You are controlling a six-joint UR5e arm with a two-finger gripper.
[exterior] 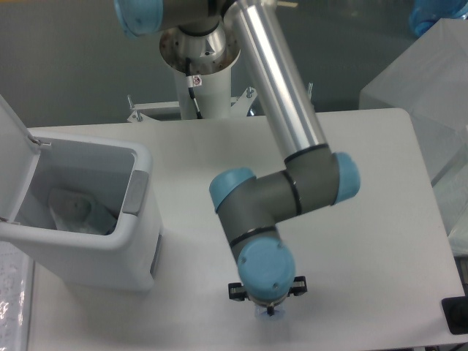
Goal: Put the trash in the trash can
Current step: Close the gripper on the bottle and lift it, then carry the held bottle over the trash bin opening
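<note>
The trash can (88, 248), a boxy white bin with a grey side panel, stands at the table's left with its lid (11, 146) swung open. A crumpled white wrapper (73, 208) lies inside it. My gripper (268, 308) points straight down near the table's front edge, almost wholly hidden under the blue wrist cap (267, 272). Only black bits of it stick out at the sides. A faint bluish patch shows just under the wrist; I cannot tell whether it is the bottle. The bottle is otherwise hidden.
The arm's silver link (281, 80) crosses the middle of the table from the base (201, 80) at the back. Clear plastic sheeting (431, 95) hangs at the right edge. A black object (457, 314) sits at the front right corner.
</note>
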